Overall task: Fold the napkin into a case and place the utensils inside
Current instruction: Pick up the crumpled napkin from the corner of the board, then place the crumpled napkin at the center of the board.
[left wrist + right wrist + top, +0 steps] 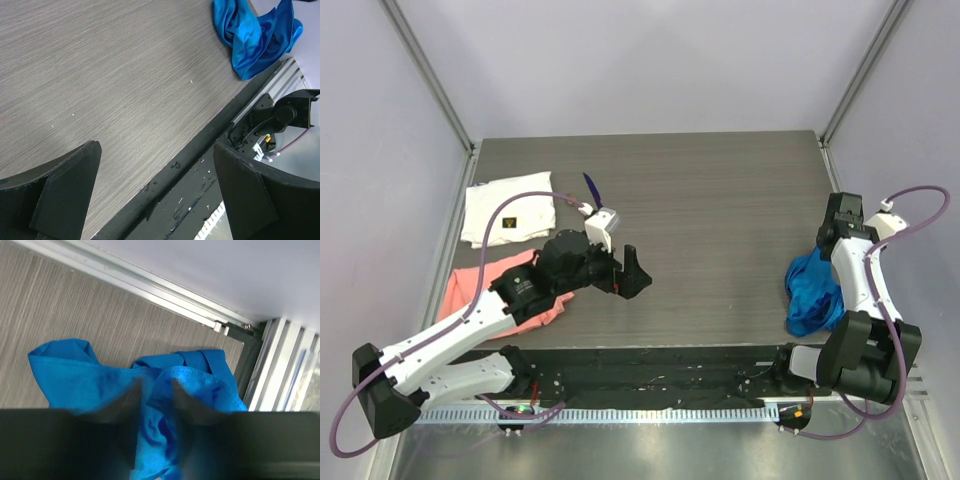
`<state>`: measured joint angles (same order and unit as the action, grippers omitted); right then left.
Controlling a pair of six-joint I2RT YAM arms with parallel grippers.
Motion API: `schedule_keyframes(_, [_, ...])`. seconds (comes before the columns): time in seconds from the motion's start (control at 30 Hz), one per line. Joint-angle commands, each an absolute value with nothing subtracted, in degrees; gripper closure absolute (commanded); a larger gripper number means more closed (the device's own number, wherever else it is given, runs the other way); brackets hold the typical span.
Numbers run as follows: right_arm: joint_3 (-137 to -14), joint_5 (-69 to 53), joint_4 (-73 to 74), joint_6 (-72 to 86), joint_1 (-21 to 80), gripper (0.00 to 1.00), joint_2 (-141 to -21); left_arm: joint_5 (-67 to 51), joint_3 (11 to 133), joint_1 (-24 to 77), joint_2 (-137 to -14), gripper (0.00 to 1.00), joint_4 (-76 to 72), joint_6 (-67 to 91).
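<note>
— Right claw (156,390): condition?
— Tipped down over the napkin (75,370), fingers drawn near each other with a raised ridge of blue cloth between them. Its own view is blurred, so I cannot tell whether it has clamped the cloth or only brackets it.
— Napkin, location?
— Near right corner of the table (720,190), crumpled in a heap just beside the front rail. Not spread, no fold made, no case formed.
— Reason for the claw's position?
— My reading: a heap cannot be folded, and a high ridge is the easy place to take hold and drag it onto open table for flattening.
— Left claw (632,272)?
— Jaws wide apart, holding nothing, hanging over bare tabletop near the middle, well apart from the napkin. Likely posted there to take the other edge.
— Utensils?
— One purple utensil (590,186) at the far left, near the white cloth (505,215); the salmon-pink cloth (470,285) lies closer to the arms. Green-handled piece: not found in any view.
— Why so far off?
— Presumably parked outside the folding area until a case exists.
</note>
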<state>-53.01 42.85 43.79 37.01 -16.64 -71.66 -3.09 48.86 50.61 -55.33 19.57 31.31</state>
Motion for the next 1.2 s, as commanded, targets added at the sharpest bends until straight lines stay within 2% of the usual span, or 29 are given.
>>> schedule_keyframes(0.0, [-52.7,40.9,37.8,32.7,-17.0,0.9,-70.7,-3.0,51.8,50.6,-56.4,0.02,18.2,31.3])
schedule_keyframes(0.03, [-52.6,39.3,37.2,31.6,-17.0,0.99,-70.1,-3.0,52.0,50.6,-57.1,0.02,18.8,31.3])
schedule_keyframes(0.1, [-53.4,34.9,35.0,27.1,-16.7,0.99,-69.2,-2.7,53.1,50.7,-57.8,0.02,19.2,31.2])
schedule_keyframes(0.17, [-57.7,25.7,33.6,24.3,-12.2,0.99,-66.9,-2.3,54.4,50.6,-58.7,0.02,19.9,31.2])
schedule_keyframes(0.23, [-65.7,22.5,33.1,20.6,-5.9,0.99,-65.7,-1.4,55.2,50.5,-59.1,0.02,19.6,31.2])
schedule_keyframes(0.27, [-69.1,22.2,33.5,19.7,2.8,0.99,-66.1,-1.3,55.8,50.3,-59.6,0.02,19.2,31.2])
schedule_keyframes(0.33, [-78.9,19.0,33.8,17.8,9.3,0.99,-68.4,-0.9,58.2,49.7,-60.3,0.03,19.0,31.6])
schedule_keyframes(0.37, [-82.1,13.3,34.3,17.8,12.8,0.99,-69.3,-0.6,59.1,49.4,-61.1,0.04,19.0,31.6])
schedule_keyframes(0.5, [-93.0,-3.7,33.8,19.2,17.7,0.99,-73.9,1.8,66.4,48.0,-62.8,0.08,20.7,31.1])
schedule_keyframes(0.67, [-101.9,-10.6,32.8,21.5,21.8,0.99,-74.8,5.9,71.3,46.5,-60.8,0.1,21.3,28.3])
schedule_keyframes(0.9, [-94.1,-9.1,35.3,20.3,21.8,0.99,-67.2,9.2,74.7,45.9,-57.7,0.09,22.8,24.6])
schedule_keyframes(1.0, [-81.5,-0.5,38.7,23.7,21.8,0.99,-59.7,8.5,76.2,45.5,-59.7,0.08,25.3,24.4])
schedule_keyframes(1.07, [-68.1,8.8,39.8,26.3,21.8,0.99,-52.4,7.1,76.5,45.4,-62.6,0.09,26.7,25.2])
schedule_keyframes(1.17, [-53.0,26.0,46.2,40.7,20.9,0.99,-44.5,3.8,74.5,44.7,-67.7,0.09,24.6,27.9])
